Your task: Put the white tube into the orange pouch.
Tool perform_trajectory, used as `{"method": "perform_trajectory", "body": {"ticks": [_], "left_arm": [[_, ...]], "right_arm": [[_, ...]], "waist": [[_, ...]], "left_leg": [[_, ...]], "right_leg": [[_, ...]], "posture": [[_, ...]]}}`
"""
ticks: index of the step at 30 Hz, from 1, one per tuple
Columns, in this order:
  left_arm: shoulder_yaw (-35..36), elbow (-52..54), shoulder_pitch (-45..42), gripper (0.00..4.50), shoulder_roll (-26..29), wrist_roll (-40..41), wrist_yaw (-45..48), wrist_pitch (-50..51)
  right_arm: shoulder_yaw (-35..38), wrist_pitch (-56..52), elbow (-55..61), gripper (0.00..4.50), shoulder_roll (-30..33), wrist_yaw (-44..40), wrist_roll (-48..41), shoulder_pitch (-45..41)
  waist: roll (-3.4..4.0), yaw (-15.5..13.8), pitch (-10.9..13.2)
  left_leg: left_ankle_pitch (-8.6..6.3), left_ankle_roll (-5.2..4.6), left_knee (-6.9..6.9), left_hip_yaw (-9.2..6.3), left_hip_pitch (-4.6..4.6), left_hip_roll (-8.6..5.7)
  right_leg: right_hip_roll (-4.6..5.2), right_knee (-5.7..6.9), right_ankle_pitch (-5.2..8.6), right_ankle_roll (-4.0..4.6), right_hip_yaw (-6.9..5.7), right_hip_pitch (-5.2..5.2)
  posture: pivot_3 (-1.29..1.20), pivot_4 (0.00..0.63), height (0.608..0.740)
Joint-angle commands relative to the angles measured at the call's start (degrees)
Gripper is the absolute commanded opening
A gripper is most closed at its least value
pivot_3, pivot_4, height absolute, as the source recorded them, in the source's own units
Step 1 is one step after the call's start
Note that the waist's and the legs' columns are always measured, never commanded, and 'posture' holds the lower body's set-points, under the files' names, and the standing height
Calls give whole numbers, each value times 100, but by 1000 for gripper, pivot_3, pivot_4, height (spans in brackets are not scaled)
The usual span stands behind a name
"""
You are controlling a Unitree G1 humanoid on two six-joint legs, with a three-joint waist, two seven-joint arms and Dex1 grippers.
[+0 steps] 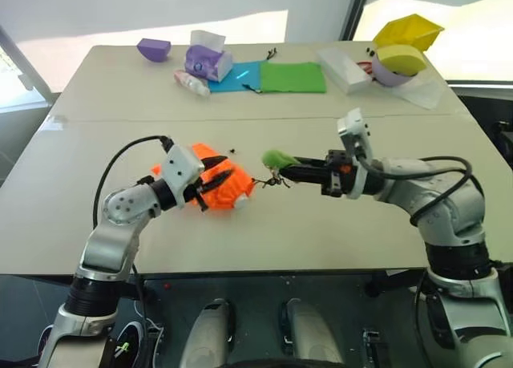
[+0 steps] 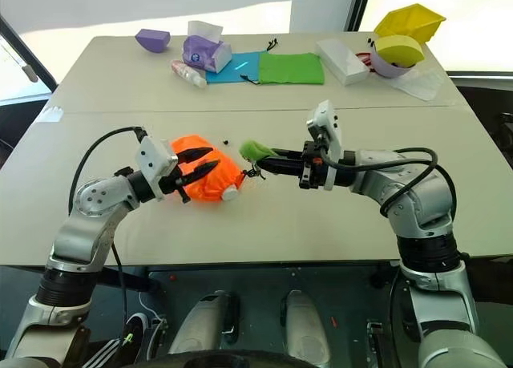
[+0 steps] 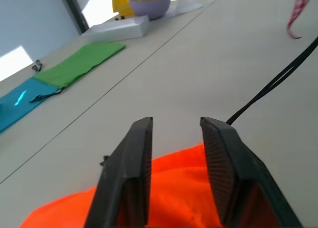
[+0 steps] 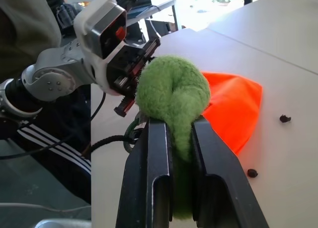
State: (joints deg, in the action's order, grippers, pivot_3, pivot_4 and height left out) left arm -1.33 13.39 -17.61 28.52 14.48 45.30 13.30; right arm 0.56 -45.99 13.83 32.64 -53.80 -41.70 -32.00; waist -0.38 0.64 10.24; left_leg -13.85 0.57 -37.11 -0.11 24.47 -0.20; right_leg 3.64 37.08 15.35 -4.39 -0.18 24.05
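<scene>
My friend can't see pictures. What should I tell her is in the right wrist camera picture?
The right gripper is shut on a fuzzy green ring. Just past it, the orange pouch lies on the pale table, with the left gripper beside it.

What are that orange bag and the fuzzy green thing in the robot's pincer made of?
The orange pouch looks like thin matte fabric: it creases and slumps softly. The green tuft, squeezed in the right pincer, looks like plush or fleece, with a fuzzy nap; the exact fibre is unclear.

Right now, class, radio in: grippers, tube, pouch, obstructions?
Left gripper open over orange pouch. Right gripper shut on green fuzzy ring. White tube's cap at pouch mouth. Nothing blocking.
</scene>
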Motion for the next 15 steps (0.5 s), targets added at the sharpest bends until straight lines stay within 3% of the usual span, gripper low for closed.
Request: {"method": "perform_trajectory", "body": {"ticks": [1, 2, 5, 8, 11, 15], "left_arm": [[160, 34, -77, 3379, 54, 134, 62, -204], [186, 16, -76, 3835, 73, 201, 128, -220], [78, -95, -124, 3835, 35, 396, 339, -124], [-789, -680, -441, 3835, -75, -602, 312, -792], [-931, -1385, -993, 3835, -752, -832, -295, -860], [-1254, -1774, -1216, 3835, -1160, -1140, -451, -1089]], "right_arm": [[97, 346, -2, 0, -11, 105, 192, -126], [85, 414, -49, 0, -13, 109, 242, -143], [107, 493, -159, 0, -43, 131, 275, -217], [254, 414, -200, 0, -92, 86, 34, -354], [517, 303, -262, 0, -242, 126, -362, -493], [545, 171, -115, 0, -201, 106, -531, -488]], "waist": [[0, -2, 0], [0, -2, 0], [0, -1, 0], [0, -24, 0], [-2, -93, 1], [-2, -121, 1]], "left_leg": [[0, 0, 0, 0, 0, 0], [0, 0, 0, 0, 0, -1], [0, -1, -3, 1, -1, -1], [1, -1, -6, 1, -4, -2], [2, -4, -18, 1, -5, -7], [3, -6, -26, 1, -7, -7]], "right_leg": [[0, 0, 0, 0, 0, 0], [-1, 0, 0, 0, 0, 0], [-5, 2, 0, 0, -1, -2], [-9, 7, -1, -1, -2, -5], [-10, 9, -2, -4, -6, -14], [-14, 5, -12, -24, -6, -22]], "posture": [[0, 150, 740], [0, 150, 740], [0, 150, 740], [0, 150, 740], [0, 150, 740], [0, 150, 740]]}}
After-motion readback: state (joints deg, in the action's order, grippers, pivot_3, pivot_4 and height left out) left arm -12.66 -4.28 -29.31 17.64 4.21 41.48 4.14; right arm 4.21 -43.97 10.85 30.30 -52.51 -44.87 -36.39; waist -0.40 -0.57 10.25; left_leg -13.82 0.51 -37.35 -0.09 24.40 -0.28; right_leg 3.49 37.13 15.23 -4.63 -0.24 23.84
